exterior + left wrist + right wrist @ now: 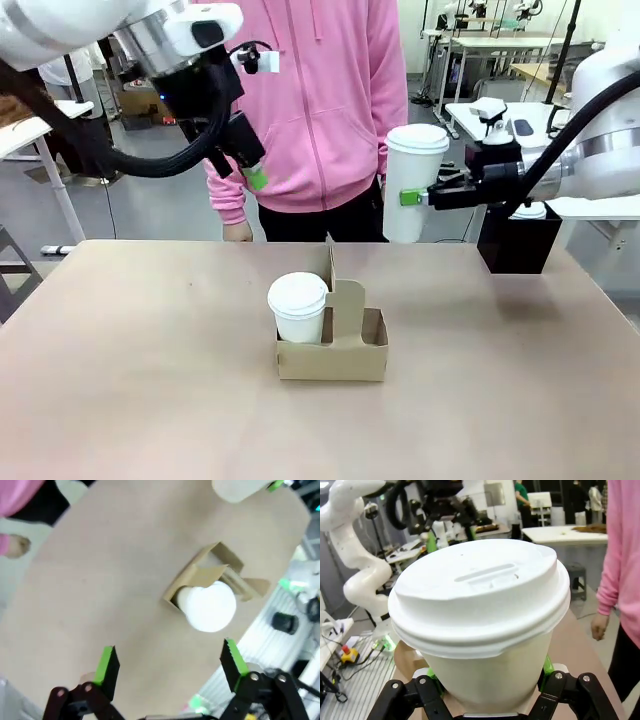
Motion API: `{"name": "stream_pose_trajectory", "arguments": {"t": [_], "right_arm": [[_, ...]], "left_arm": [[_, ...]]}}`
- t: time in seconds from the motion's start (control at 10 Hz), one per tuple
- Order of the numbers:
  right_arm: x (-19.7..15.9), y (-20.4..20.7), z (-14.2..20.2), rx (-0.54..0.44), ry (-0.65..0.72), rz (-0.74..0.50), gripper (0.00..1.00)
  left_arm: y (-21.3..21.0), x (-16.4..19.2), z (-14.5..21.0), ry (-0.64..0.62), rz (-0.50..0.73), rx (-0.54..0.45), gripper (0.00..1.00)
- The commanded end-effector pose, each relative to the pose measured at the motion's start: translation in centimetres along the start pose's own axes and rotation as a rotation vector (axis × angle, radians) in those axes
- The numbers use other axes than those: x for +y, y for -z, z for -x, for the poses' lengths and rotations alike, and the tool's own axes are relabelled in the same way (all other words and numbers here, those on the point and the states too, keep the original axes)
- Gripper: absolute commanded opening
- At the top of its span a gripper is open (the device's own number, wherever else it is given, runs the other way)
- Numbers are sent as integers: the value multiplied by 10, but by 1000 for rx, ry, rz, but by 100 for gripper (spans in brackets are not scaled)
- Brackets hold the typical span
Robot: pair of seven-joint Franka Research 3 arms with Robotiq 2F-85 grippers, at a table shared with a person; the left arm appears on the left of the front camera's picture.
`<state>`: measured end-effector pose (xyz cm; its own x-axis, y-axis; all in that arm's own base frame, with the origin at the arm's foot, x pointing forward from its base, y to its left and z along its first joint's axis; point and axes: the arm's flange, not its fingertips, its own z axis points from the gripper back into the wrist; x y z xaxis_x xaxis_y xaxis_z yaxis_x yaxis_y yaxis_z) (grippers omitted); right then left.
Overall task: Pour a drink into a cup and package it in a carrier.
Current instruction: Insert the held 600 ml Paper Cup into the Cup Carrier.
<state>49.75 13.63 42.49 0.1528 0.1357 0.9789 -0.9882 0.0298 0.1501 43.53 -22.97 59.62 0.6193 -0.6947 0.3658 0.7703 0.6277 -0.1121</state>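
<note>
Front view: right gripper (412, 197) is closed on the lower half of a tall, tapered white paper cup (412, 185), held upright and clear of the table (120, 350). Its green pads press the smooth wall on opposite sides, and a domed white plastic lid with a raised rim is seated on top. Below this gripper and toward the robot's left stands the brown cardboard carrier (345, 350), a low matte box with an upright central handle panel. A second lidded cup (298, 305) sits in the slot on the robot's left side. The left gripper (252, 172) hangs high above the table, up and left of the carrier. In the left wrist view its fingers (107, 665) are spread wide and grip nothing, with the carrier (200, 572) and second cup (206, 605) directly ahead between them.
</note>
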Motion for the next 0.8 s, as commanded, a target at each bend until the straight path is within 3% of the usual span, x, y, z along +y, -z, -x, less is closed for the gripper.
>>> {"name": "stream_pose_trajectory", "arguments": {"t": [0.0, 0.1, 0.2, 0.4, 0.5, 0.7], "right_arm": [[3, 13, 15, 50, -63, 36, 81], [0, 0, 0, 0, 0, 0, 81], [0, 0, 0, 0, 0, 0, 81], [1, 6, 13, 16, -12, 4, 81], [1, 10, 13, -18, -54, -57, 81], [7, 28, 25, -56, -71, -190, 81]], "left_arm": [[18, -3, 25, 99, 37, -92, 100], [21, 6, 27, 42, 21, -125, 100], [8, 5, 8, 57, -4, -31, 100], [8, 5, 8, 57, -4, -31, 100], [16, 6, 14, 63, -3, -57, 100], [18, 39, 61, 99, 50, -175, 100]]}}
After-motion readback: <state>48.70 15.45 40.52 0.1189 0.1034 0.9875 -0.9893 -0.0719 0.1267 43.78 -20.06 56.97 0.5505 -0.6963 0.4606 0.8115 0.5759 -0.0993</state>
